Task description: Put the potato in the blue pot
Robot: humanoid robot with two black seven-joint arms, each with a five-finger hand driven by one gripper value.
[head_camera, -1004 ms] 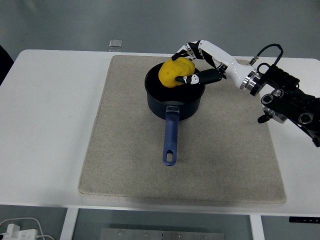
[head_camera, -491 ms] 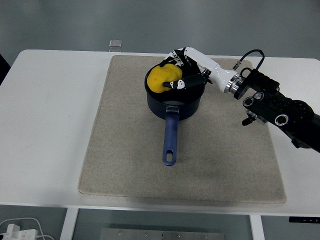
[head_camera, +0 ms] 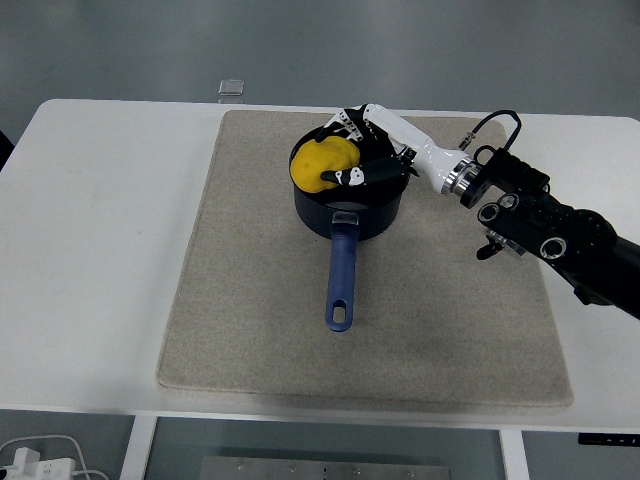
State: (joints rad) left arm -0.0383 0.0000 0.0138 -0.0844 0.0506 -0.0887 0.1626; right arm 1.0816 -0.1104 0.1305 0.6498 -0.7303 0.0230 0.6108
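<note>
Head view: the right hand [head_camera: 352, 160], entering from the right edge, is opening around the potato [head_camera: 322, 165], which sits high inside the blue pot [head_camera: 348, 192] at upper centre of the frame, on the mat [head_camera: 250, 300]. Recommended: open the fingers further so the potato rests on the pot's floor, then lift clear without catching the rim.

My right hand [head_camera: 365, 150] covers the potato's [head_camera: 322, 165] far side; the blue pot [head_camera: 347, 205] hides its underside.
</note>
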